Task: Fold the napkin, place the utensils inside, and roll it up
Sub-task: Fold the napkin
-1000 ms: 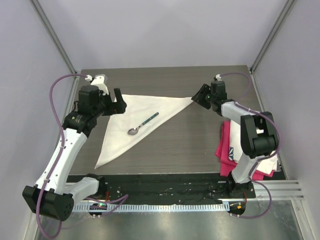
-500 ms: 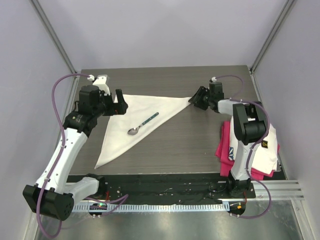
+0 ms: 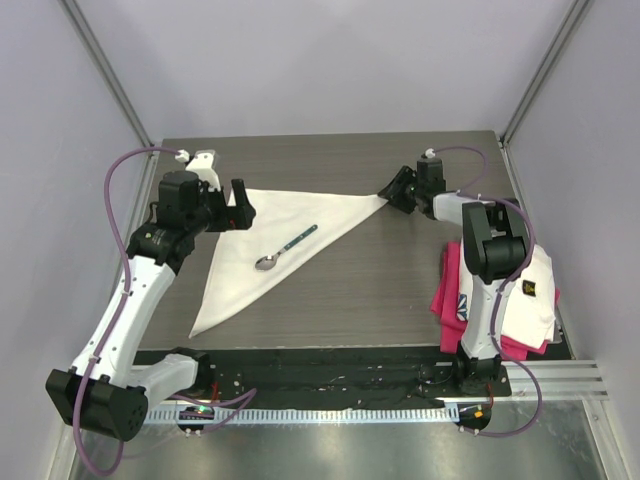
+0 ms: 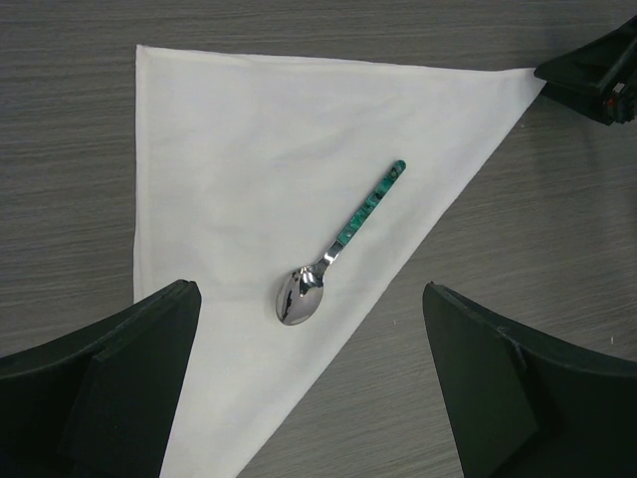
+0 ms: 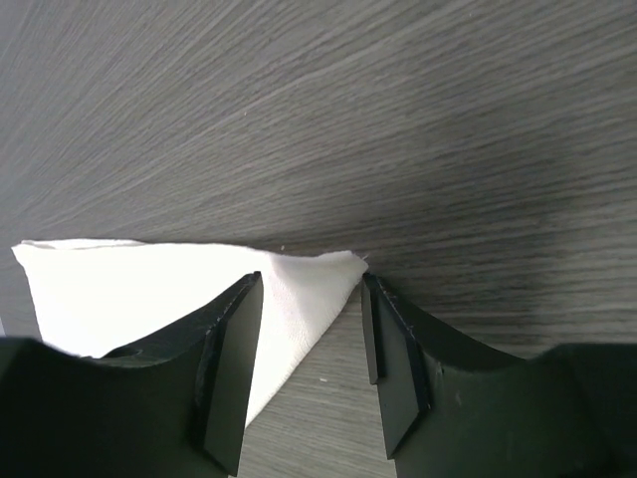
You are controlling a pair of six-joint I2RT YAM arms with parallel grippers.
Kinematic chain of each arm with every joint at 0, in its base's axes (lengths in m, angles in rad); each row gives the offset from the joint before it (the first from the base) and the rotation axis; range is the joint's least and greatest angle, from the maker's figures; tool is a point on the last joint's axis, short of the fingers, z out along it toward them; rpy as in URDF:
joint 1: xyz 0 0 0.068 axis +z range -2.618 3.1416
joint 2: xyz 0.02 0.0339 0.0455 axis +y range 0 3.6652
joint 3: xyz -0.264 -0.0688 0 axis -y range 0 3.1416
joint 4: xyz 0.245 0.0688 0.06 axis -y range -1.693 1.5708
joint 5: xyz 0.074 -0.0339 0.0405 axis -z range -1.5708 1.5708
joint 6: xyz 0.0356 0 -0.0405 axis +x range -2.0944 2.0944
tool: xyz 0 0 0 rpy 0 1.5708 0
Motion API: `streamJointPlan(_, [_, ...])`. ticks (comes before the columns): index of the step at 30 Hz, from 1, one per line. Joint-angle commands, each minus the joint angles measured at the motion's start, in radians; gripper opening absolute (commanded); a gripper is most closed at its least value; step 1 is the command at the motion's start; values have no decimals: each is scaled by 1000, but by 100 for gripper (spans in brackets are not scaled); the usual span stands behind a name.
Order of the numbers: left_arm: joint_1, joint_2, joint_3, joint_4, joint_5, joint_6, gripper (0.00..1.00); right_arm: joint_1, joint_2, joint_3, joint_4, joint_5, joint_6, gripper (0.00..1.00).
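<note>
From above, the napkin is seen lying flat on the dark table, folded into a triangle. One point reaches toward the near edge and another stretches right. The spoon is laid on the cloth near the long diagonal edge, bowl toward the arms and teal handle angled away to the right.

The left gripper is held above the far-left corner of the triangle. Its jaws are spread wide and nothing is between them. The right gripper is brought down at the cloth's right-hand tip. From this height it cannot be told how its jaws stand.

The left wrist camera gives what the overhead cannot. The spoon is picked out sharply, with a shiny bowl and a mottled green handle, and it lies wholly on the napkin. The two black fingers frame it from either side, well apart. The right gripper is caught at the top right corner of this view, just at the cloth's tip.

The right wrist view settles the jaws there. The two fingers are set partway open, and the tip of the napkin lies in the gap between them. The corner is straddled, not pinched, and a gap shows between the pads.

Only the overhead view takes in the table's right edge. A pink cloth is seen there under a folded white cloth, well apart from the napkin.
</note>
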Motion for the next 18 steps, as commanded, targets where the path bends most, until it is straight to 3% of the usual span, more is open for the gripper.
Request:
streamJointPlan(1, [-3,-11,0,50,1,16,100,-8,45,32,-75,66,-2,52])
streamJointPlan(11, [-3,-23,0,52,0,14,100,-8,82,91,-174,106,-19,50])
streamJointPlan(18, [-3,-34,-2,55,-3,11,100,-8,87,85,-187,87,-31,42])
